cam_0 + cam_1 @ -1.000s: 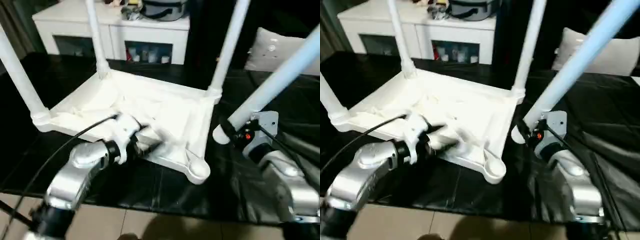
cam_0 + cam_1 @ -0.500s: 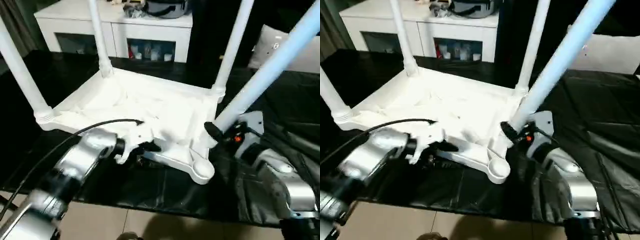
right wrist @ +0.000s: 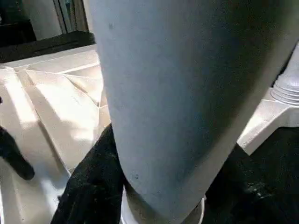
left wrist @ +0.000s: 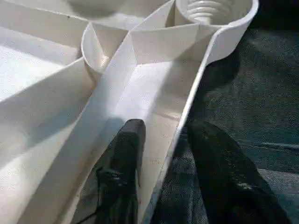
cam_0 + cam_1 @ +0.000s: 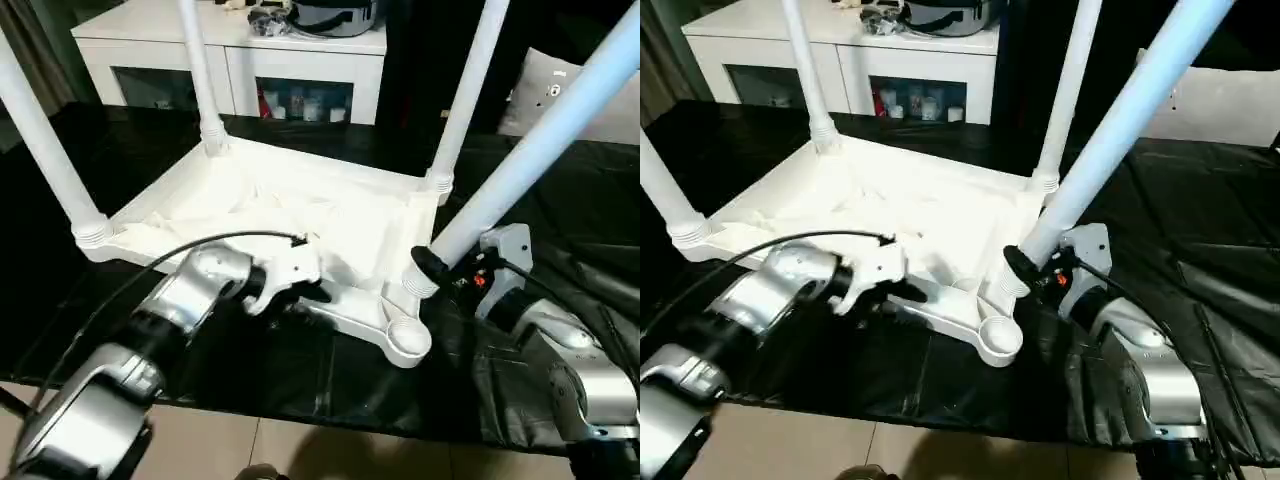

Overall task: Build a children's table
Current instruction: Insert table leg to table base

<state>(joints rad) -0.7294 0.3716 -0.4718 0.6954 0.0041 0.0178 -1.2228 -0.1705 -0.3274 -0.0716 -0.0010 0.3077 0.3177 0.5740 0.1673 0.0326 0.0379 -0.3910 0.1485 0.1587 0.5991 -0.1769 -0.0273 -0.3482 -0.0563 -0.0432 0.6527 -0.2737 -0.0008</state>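
Left eye view: tabletop (image 5: pixel 290 210) upside down at centre, three legs in. Left gripper (image 4: pixel 161 154) straddles near rim, fingers apart. Right gripper (image 5: pixel 440 270) clamped on fourth leg (image 5: pixel 540 150), at 4 o'clock. Next: seat leg in empty corner socket (image 5: pixel 405 340).

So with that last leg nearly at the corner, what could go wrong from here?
The fourth leg leans steeply in the right hand, its end beside the empty corner socket, not over it. Pushed in at that tilt, it could jam or cross-thread.

The left hand straddles only the tabletop's thin rim. A hard push might slide the tabletop on the black cloth.
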